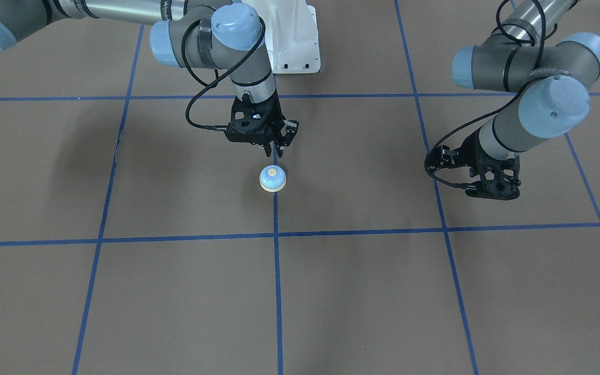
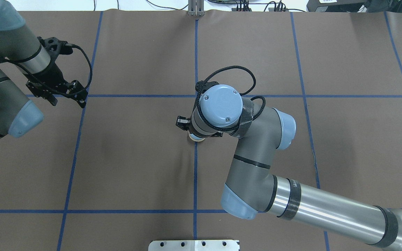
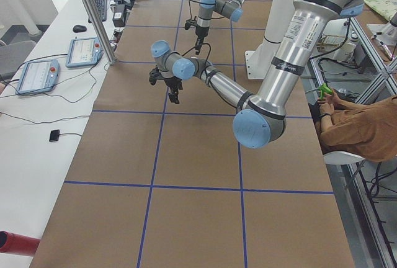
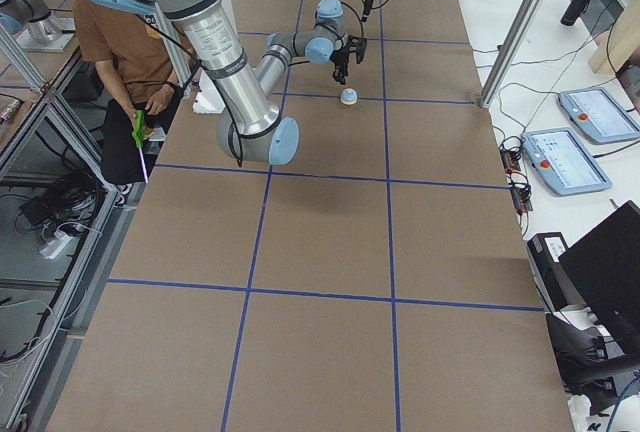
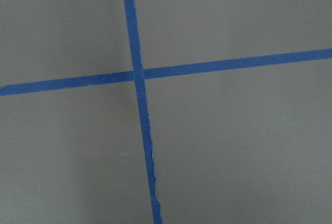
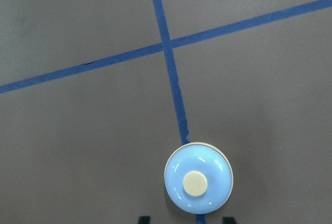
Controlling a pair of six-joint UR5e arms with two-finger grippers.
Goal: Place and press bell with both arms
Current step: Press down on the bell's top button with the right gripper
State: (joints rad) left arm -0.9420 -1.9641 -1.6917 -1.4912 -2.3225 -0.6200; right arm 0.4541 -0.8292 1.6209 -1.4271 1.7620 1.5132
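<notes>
The light-blue bell with a cream button stands upright on the brown table, on a blue tape line. My right gripper is closing just above it, a little toward the robot's side, and does not touch it. In the right wrist view the bell sits low in the frame, with the two fingertips apart at the bottom edge on either side of it. In the overhead view the right wrist hides most of the bell. My left gripper is open and empty, far off at the table's left side over a tape crossing.
Blue tape lines divide the brown table into squares. The white pedestal base stands behind the bell. A seated operator is beside the table. Tablets and a metal post stand at the far side.
</notes>
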